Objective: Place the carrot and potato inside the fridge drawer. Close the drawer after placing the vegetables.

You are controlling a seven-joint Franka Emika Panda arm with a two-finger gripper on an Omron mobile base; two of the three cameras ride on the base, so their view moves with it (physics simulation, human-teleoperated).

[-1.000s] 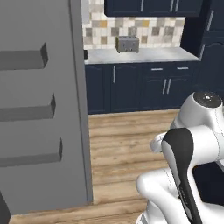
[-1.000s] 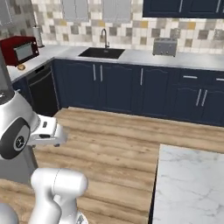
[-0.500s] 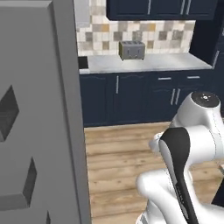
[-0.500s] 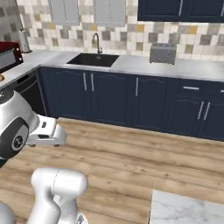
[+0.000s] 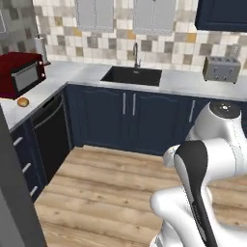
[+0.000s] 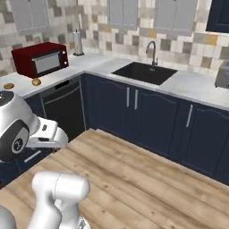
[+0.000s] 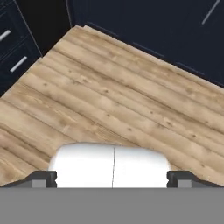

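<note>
Kitchen corner: navy cabinets (image 5: 125, 116) running under a pale L-shaped tabletop (image 5: 183, 82), wood plank floor (image 7: 109, 105) below. Red microwave (image 6: 40, 59) sitting on the left run of the tabletop, sink (image 6: 144, 73) set into the back run, toaster (image 5: 221, 69) toward the back run's right end. Potato (image 6: 36, 82) lying on the tabletop's front edge just in front of the microwave; a browner lump (image 6: 8, 86) sitting further left along that edge, too small to identify. Jaws (image 7: 112, 178) pointing down at bare floor, tips spread wide apart, gripping nothing
</note>
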